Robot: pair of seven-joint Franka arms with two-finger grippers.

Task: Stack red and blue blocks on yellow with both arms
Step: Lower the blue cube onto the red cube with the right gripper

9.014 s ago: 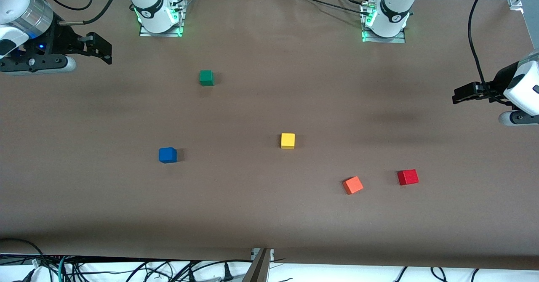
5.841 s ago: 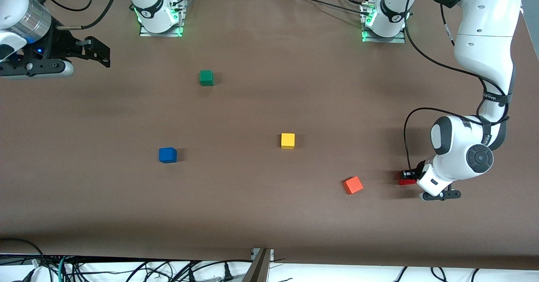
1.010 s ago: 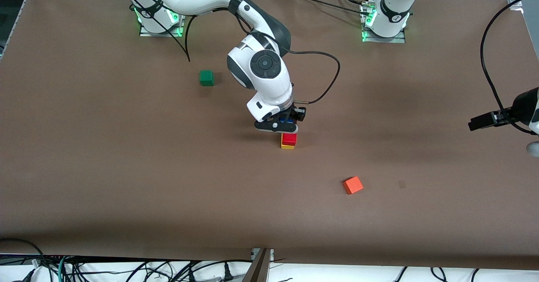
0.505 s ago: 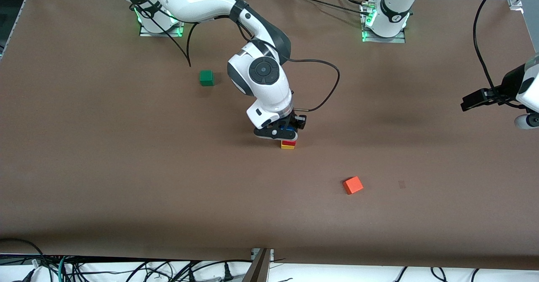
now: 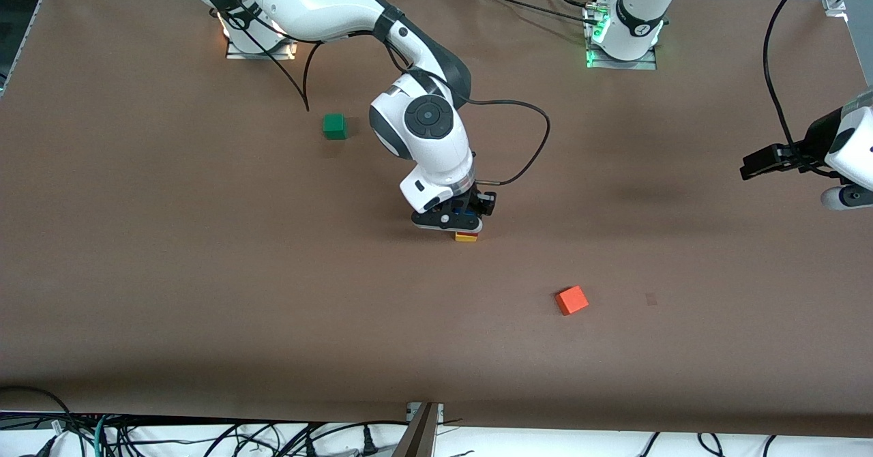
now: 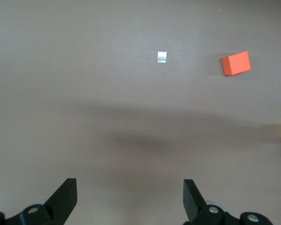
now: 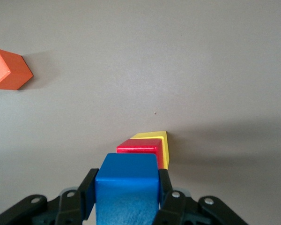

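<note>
The yellow cube (image 5: 466, 237) sits mid-table with the red block (image 7: 141, 146) on top of it. In the front view the red block is almost hidden by my right gripper (image 5: 465, 219). In the right wrist view my right gripper (image 7: 126, 182) is shut on the blue block (image 7: 126, 187) and holds it directly over the red block and the yellow cube (image 7: 165, 151). I cannot tell if blue touches red. My left gripper (image 5: 750, 168) is open and empty (image 6: 129, 183), above the table at the left arm's end.
A lighter orange-red cube (image 5: 571, 300) lies nearer the front camera than the stack, toward the left arm's end, and shows in both wrist views (image 6: 235, 63) (image 7: 9, 69). A green cube (image 5: 334, 126) sits near the right arm's base.
My right gripper has lowered with the blue block onto the red-on-yellow stack, now covering the red block in the front view. My left gripper has drifted slightly away from the front camera.
</note>
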